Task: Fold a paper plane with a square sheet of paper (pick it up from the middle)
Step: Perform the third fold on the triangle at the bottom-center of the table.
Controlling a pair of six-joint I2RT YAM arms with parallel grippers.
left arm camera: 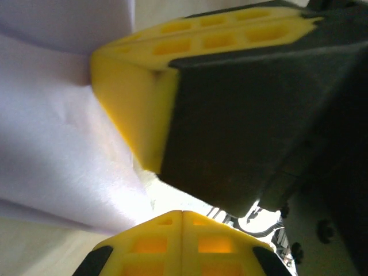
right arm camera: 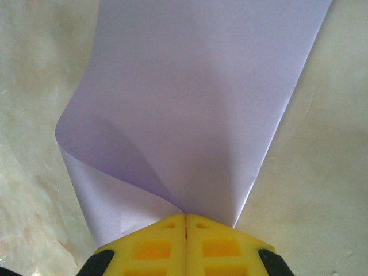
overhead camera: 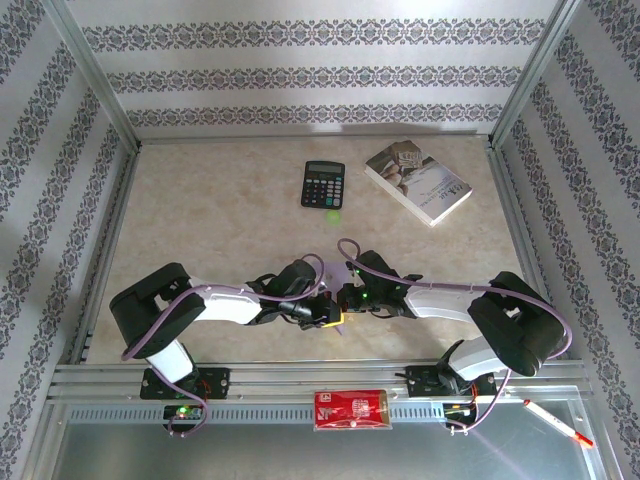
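Note:
The square sheet of paper (right arm camera: 190,103), pale lilac, is pinched at its near end by my right gripper (right arm camera: 185,215), which is shut on it. The sheet curls over itself on the left and fans out over the tabletop. In the left wrist view the sheet (left arm camera: 52,144) lies to the left, beside my left gripper (left arm camera: 182,213). That gripper is shut, and I see no paper in its seam. The right gripper's yellow fingers (left arm camera: 132,115) press close above it. From above, both grippers meet at the table's near middle over the sheet (overhead camera: 333,270). No paper plane is in view.
A black calculator (overhead camera: 322,184) and a white-covered book (overhead camera: 417,180) lie at the back, with a small green disc (overhead camera: 333,215) in front of the calculator. A red packet (overhead camera: 350,408) and a pen (overhead camera: 558,422) rest on the near rail. Metal frame posts flank the table.

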